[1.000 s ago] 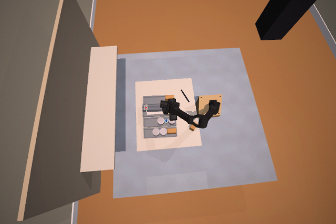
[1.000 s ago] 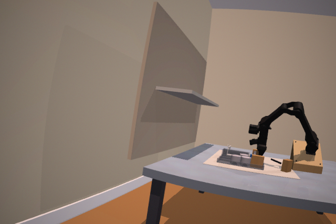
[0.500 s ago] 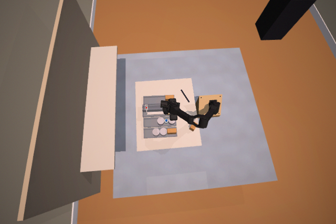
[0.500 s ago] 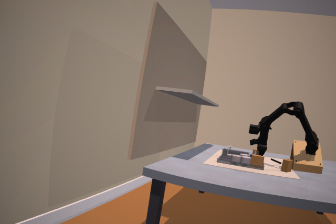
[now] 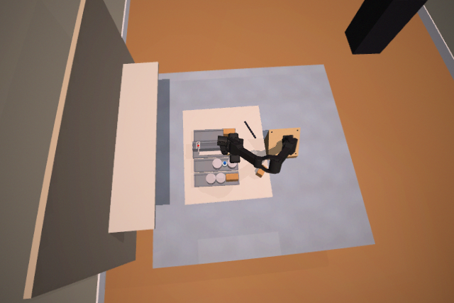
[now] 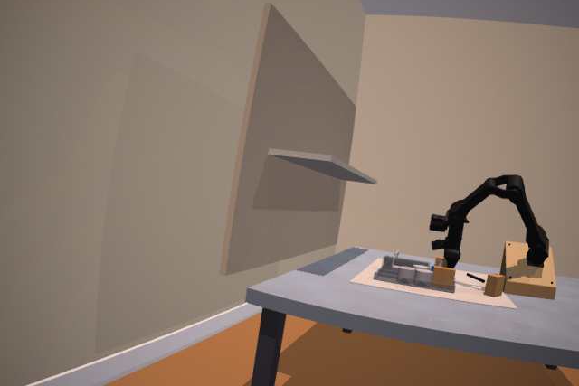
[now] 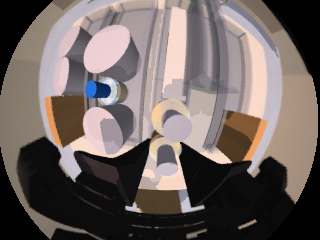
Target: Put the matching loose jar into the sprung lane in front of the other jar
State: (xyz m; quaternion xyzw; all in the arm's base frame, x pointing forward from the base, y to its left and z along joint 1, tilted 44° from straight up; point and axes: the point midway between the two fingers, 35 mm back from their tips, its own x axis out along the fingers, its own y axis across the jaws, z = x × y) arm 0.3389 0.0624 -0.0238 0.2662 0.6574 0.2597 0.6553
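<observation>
We see the gripper pointing down over the front end of the second lane from the top of the grey rack, its fingers pinching a small cream jar with a pale lilac lid. In the wrist view a second jar of the same kind stands just ahead of the held one, farther into the lane; we cannot tell whether the two touch, or whether the held jar rests on the lane floor. From above, the arm hides both jars, and the pusher plate, with its red mark, sits near the far end of the lane. In the neighbouring lane we see two wide pale jars and a small blue-capped one. A wooden block and a thin black rod lie on the cream mat beside the rack
</observation>
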